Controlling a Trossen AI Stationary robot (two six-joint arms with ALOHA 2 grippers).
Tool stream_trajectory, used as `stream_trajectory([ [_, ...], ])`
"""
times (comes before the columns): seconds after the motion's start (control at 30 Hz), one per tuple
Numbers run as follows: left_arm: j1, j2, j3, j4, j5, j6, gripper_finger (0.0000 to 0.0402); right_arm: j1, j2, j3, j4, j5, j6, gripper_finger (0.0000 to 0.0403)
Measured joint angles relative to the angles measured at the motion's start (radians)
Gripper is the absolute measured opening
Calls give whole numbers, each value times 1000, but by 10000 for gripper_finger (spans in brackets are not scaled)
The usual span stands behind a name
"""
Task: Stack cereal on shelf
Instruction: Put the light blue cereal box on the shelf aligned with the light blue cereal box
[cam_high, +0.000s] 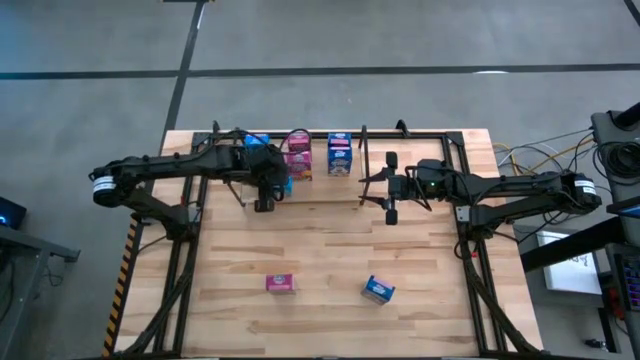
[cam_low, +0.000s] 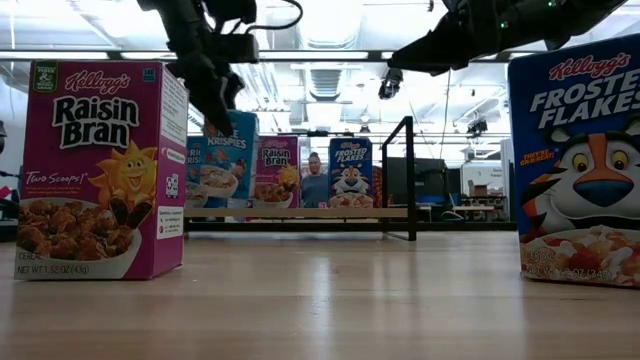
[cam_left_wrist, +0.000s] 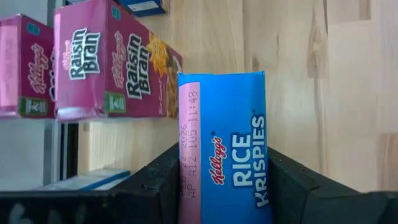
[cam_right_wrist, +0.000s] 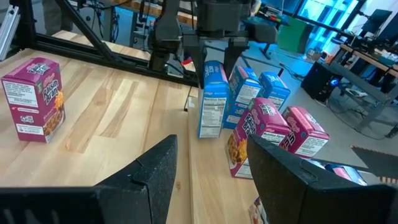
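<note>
The left gripper (cam_left_wrist: 221, 186) is clamped on a blue Rice Krispies box (cam_left_wrist: 224, 149), its dark fingers (cam_left_wrist: 155, 180) pressing the box's two broad faces so the narrow date-stamped side faces the wrist camera; held that way the box stays upright and slim enough to slot in beside its neighbours. In the high view this gripper (cam_high: 264, 190) sits at the front edge of the shelf (cam_high: 420, 135), just beside the pink Raisin Bran boxes (cam_high: 298, 153) that already stand in the row, with a blue Frosted Flakes box (cam_high: 339, 153) further along. The right wrist view shows the held box standing on or very near the wood at the end of that row, so the step in hand looks like setting it down square against the others. The right gripper (cam_high: 390, 188) waits near the shelf's right half with its fingers (cam_right_wrist: 155, 168) spread and nothing between them. Two boxes remain on the bench (cam_high: 330, 330), well apart from the shelf: a pink Raisin Bran box (cam_high: 280, 284) and a blue Frosted Flakes box (cam_high: 378, 290), so the stacking is partly done.
</note>
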Motion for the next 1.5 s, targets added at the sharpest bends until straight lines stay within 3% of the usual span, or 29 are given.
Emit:
stream_trajectory([
  [0.43,5,-29,-9,-111,-4,-21,155,0,0,0,0,0,2,183],
  [1.07,15,-156,-151,-57,-66,-45,155,0,0,0,0,0,4,183],
  [1.5,18,-157,-154,-49,-82,-58,155,0,0,0,1,0,1,183],
])
